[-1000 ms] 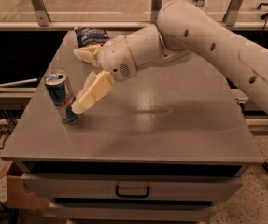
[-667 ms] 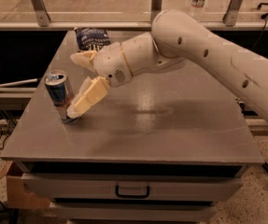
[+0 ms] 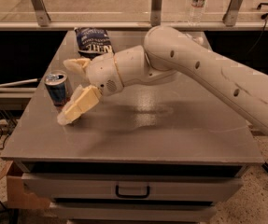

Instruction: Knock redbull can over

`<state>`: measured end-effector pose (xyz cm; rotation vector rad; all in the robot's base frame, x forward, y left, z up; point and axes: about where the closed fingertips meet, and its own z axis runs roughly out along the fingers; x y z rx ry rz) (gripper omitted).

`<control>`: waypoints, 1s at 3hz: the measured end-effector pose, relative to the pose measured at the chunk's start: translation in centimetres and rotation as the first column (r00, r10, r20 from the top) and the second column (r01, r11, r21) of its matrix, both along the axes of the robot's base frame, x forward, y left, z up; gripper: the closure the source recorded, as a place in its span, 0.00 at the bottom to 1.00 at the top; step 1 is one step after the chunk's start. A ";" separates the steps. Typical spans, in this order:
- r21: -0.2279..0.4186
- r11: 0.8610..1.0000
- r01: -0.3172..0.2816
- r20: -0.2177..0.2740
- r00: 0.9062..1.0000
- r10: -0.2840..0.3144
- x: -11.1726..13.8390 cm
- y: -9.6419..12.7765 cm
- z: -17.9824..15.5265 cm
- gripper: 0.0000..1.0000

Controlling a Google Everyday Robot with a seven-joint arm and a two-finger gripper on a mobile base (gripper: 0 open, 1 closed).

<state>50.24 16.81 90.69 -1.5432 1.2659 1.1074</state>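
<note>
The redbull can (image 3: 57, 88) stands upright near the left edge of the grey table (image 3: 171, 134); it is blue and silver with a shiny top. My gripper (image 3: 71, 93) is just right of the can, low over the table and open. One cream finger (image 3: 77, 107) reaches forward above the tabletop in front and to the right of the can. The other finger (image 3: 77, 64) sticks up behind it. The can sits at the mouth of the gap between them; I cannot tell if a finger touches it. The thick white arm (image 3: 203, 69) reaches in from the right.
A dark blue crinkled snack bag (image 3: 95, 40) lies at the table's back left, behind the gripper. A clear water bottle (image 3: 198, 3) stands on the floor beyond the rail. The table has a front drawer with a handle (image 3: 132, 191). A cardboard box (image 3: 17, 190) sits lower left.
The gripper has moved a little left and lower, its lower finger tip now above the table in front of the can. The can still stands upright in about the same place.
</note>
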 end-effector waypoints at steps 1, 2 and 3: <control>0.015 1.000 -0.009 -0.005 1.000 0.010 -0.3 0.5 -0.4 0.00; 0.021 1.000 -0.021 -0.006 1.000 0.022 -0.6 0.9 -0.8 0.13; 0.023 0.999 -0.031 -0.007 1.000 0.031 -0.8 1.0 -1.1 0.36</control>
